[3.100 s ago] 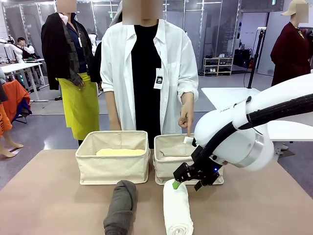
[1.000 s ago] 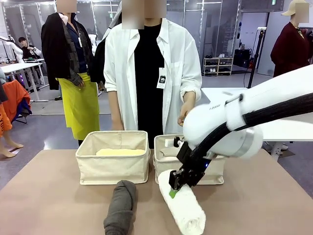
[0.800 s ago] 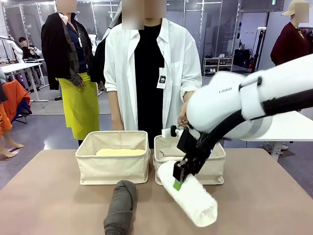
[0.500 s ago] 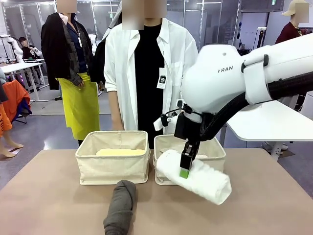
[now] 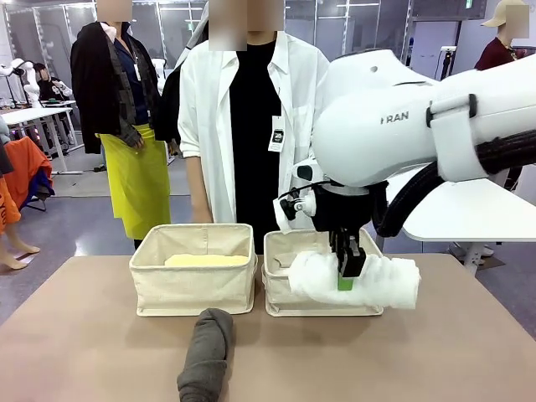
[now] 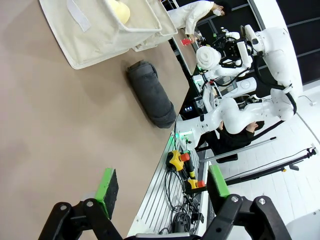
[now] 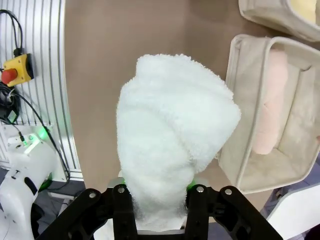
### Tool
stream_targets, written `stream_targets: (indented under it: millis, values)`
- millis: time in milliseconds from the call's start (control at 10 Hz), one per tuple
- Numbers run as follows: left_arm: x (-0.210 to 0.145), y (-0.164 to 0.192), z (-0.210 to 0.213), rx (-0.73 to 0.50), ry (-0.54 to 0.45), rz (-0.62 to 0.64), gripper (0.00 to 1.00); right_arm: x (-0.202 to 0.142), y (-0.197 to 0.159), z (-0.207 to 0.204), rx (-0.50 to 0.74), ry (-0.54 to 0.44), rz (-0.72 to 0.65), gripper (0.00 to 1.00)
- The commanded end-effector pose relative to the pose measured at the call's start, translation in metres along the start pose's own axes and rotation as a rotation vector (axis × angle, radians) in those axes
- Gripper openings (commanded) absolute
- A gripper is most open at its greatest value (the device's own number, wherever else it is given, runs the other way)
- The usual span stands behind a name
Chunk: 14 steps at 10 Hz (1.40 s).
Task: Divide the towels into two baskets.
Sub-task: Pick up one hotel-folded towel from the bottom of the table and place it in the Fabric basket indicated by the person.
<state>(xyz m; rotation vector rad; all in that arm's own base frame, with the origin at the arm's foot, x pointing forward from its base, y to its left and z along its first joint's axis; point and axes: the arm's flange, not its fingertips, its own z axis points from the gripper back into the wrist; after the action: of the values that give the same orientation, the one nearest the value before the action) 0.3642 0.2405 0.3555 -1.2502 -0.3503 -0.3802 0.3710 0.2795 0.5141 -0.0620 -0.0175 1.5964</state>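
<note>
Front view: the right hand [image 5: 346,272] points down and is clamped on the middle of the white towel [image 5: 377,280], one green pad showing on the near side of the roll. The towel hangs level, crosswise to the camera, clear of the worktop [image 5: 84,352] and across the front rim of the right basket [image 5: 276,295]; whether it touches that rim cannot be told. The left basket [image 5: 193,289] stands just beside the right one and holds the yellow towel [image 5: 205,260], which lies flat inside. The grey towel [image 5: 208,352] lies on the worktop in front of the left basket, apart from both baskets, its length running toward the camera. A person [image 5: 251,126] in a white shirt stands at the far side, behind the baskets.

Right wrist view: the white towel rises between the black fingers, with bare worktop under it and its far end at the edge of the right basket. The pink towel [image 7: 270,100] lies along the bottom of that basket.

Left wrist view: the left hand [image 6: 162,184] is wide, nothing between its green pads, above bare worktop near the edge, well apart from the grey towel and the left basket
</note>
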Motion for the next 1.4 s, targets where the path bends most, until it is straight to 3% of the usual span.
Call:
stream_targets:
  millis: [0, 200, 300, 400, 500, 600, 1300]
  values:
    - [-0.005, -0.005, 0.000, 0.001, 0.003, -0.008, 0.90, 0.009, -0.001, -0.007, 0.022, 0.008, -0.031, 0.24]
    - [-0.005, -0.005, 0.000, 0.001, 0.003, -0.008, 0.90, 0.009, -0.001, -0.007, 0.022, 0.008, -0.031, 0.24]
    - [-0.005, -0.005, 0.000, 0.001, 0.003, -0.008, 0.90, 0.002, -0.002, -0.008, 0.017, 0.006, -0.005, 0.37]
    - [-0.005, -0.005, 0.000, 0.001, 0.003, -0.008, 0.90, 0.004, -0.024, -0.001, -0.087, 0.013, 0.056, 0.37]
    - [-0.005, -0.005, 0.000, 0.001, 0.003, -0.008, 0.90, 0.011, -0.047, 0.001, -0.103, -0.007, 0.122, 0.37]
    - [-0.005, -0.005, 0.000, 0.001, 0.003, -0.008, 0.90, 0.014, -0.066, 0.004, -0.156, 0.037, 0.167, 0.37]
    - [-0.005, -0.005, 0.000, 0.001, 0.003, -0.008, 0.90, 0.040, -0.195, -0.052, -0.165, 0.102, 0.298, 0.37]
